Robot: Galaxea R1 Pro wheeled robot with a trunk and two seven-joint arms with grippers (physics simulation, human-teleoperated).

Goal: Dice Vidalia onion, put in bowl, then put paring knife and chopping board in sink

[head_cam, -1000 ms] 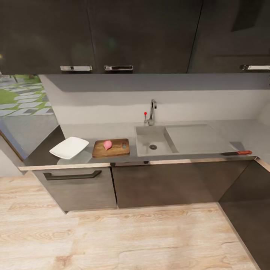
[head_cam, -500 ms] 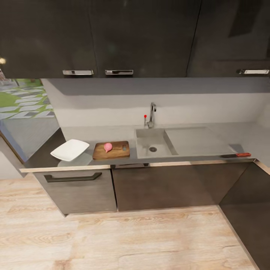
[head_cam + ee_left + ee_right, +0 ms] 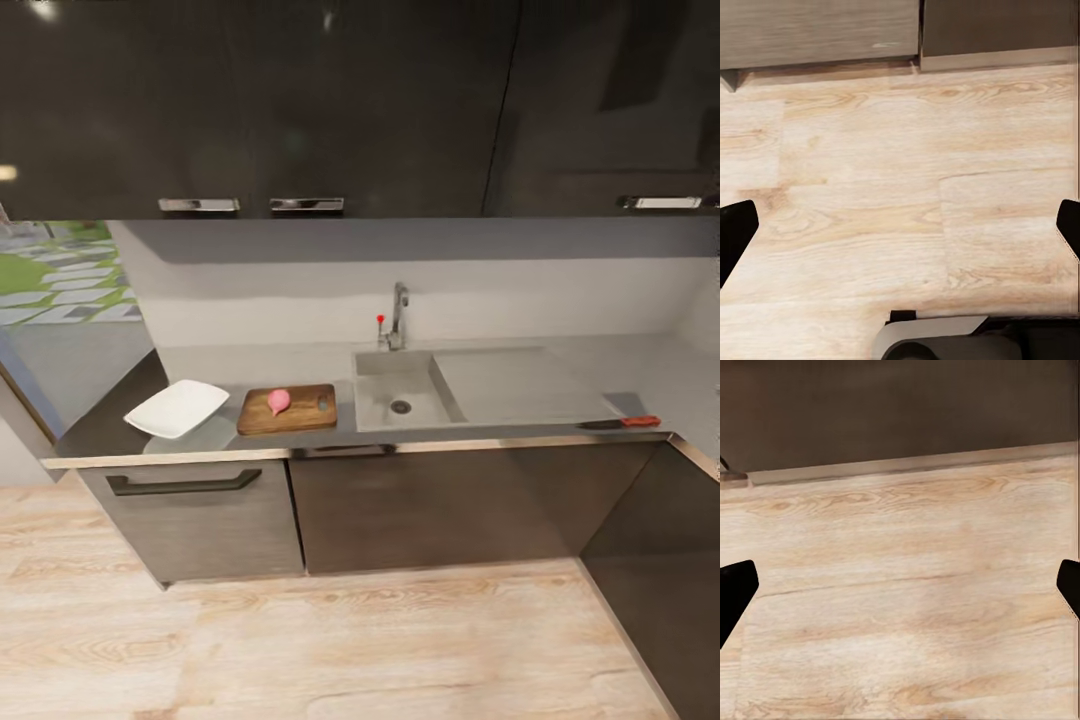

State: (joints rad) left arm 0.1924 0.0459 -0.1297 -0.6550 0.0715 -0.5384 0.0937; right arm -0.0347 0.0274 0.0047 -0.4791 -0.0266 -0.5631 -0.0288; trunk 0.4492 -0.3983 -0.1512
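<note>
The pink Vidalia onion (image 3: pixel 278 401) lies on the brown chopping board (image 3: pixel 305 412), which rests on the grey countertop (image 3: pixel 260 360) just left of the steel sink (image 3: pixel 385 366). A white bowl (image 3: pixel 177 408) sits to the left of the board. The red-handled paring knife (image 3: pixel 620 423) lies at the counter's front edge, right of the drainboard (image 3: pixel 510 385). In the wrist views, my left gripper (image 3: pixel 900 232) and right gripper (image 3: pixel 900 592) both stand open over the wood floor, dark fingertips (image 3: pixel 735 234) wide apart, holding nothing.
Dark lower cabinets (image 3: pixel 420 510) stand under the counter, glossy black upper cabinets (image 3: pixel 300 100) above. A chrome faucet (image 3: pixel 398 312) with a red knob rises behind the basin. Light wood floor (image 3: pixel 350 650) lies between me and the counter. A second cabinet run (image 3: pixel 680 560) juts out at right.
The whole head picture has shifted and the counter looks slightly lower, so the camera moved. The onion, board, bowl and knife have kept their places.
</note>
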